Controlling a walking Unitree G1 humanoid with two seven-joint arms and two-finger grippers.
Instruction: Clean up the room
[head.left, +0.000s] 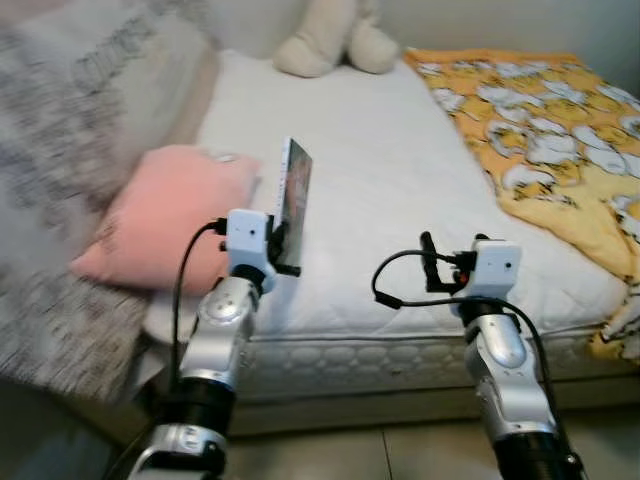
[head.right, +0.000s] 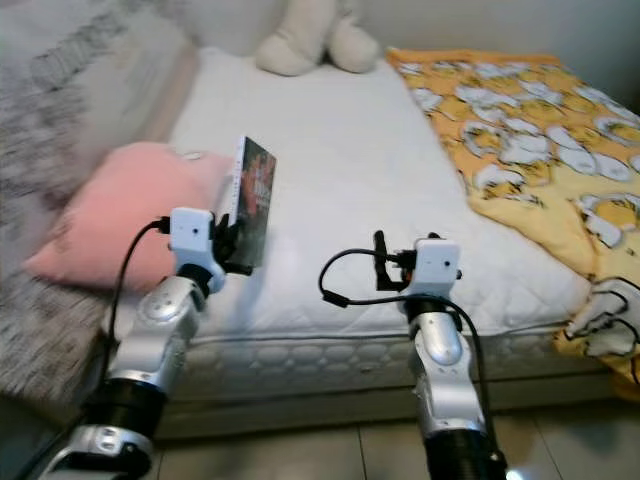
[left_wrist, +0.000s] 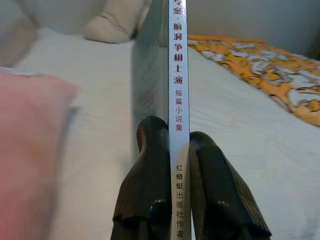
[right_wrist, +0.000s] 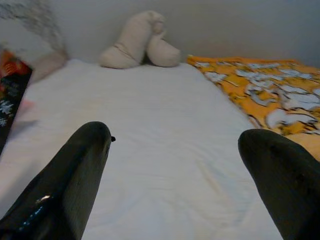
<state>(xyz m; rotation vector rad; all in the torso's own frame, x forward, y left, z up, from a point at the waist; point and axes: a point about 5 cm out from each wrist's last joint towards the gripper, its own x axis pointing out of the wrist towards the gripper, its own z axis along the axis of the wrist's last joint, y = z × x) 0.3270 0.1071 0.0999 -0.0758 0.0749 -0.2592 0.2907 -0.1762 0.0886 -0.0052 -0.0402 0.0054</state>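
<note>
Two grippers hang over the near edge of a white mattress (head.left: 380, 190), one of them holding a paperback book (head.left: 293, 195).

Clamped upright, its spine facing the gripper, between the left gripper's two black fingers (left_wrist: 150, 150), the book (Chinese lettering down the spine) stands just beside a pink pillow (head.left: 165, 215). Lower and to the right, the right gripper (right_wrist: 175, 150) has its fingers spread wide, empty. A cream plush toy (head.left: 335, 40) sits at the far end, an orange patterned blanket (head.left: 540, 130) along the right side.
</note>
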